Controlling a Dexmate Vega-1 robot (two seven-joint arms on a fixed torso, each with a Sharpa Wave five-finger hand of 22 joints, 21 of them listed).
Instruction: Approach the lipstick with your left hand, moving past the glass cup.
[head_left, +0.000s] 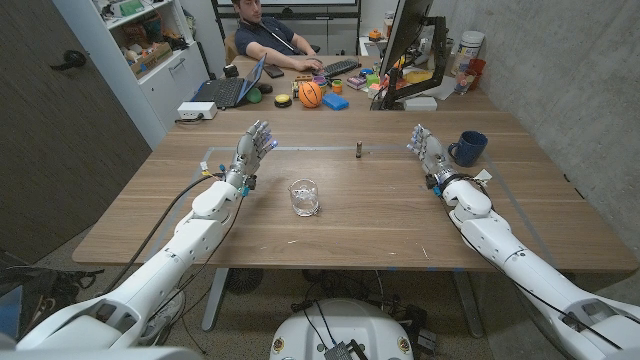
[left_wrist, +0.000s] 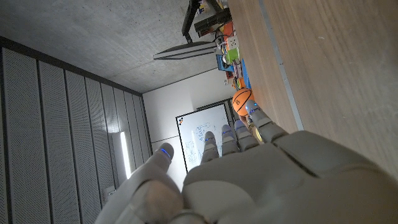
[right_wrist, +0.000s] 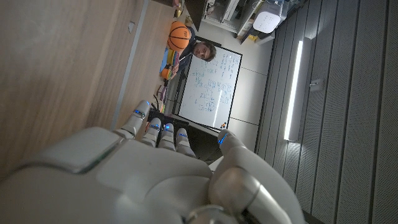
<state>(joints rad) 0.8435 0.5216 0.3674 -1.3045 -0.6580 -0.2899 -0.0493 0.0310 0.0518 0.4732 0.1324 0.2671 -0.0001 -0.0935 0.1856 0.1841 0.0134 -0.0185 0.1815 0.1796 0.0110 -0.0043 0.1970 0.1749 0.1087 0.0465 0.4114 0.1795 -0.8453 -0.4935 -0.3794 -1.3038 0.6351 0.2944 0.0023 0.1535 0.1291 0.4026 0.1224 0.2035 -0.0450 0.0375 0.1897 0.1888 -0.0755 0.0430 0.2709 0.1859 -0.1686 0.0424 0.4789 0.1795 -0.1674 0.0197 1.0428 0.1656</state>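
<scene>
The lipstick (head_left: 359, 150) stands upright on the worktop (head_left: 380, 215), toward the far middle, with bare wood all around it. The cup (head_left: 304, 197) sits nearer the robot, left of the lipstick and well apart from it. The left hand (head_left: 255, 146) is raised at the worktop's left, fingers apart and holding nothing; it is beyond the cup, to the cup's left, with open wood between it and the lipstick. The right hand (head_left: 426, 148), also empty with fingers apart, is near a blue mug (head_left: 468, 148) by the right edge. Clutter and a person lie past the far edge.
</scene>
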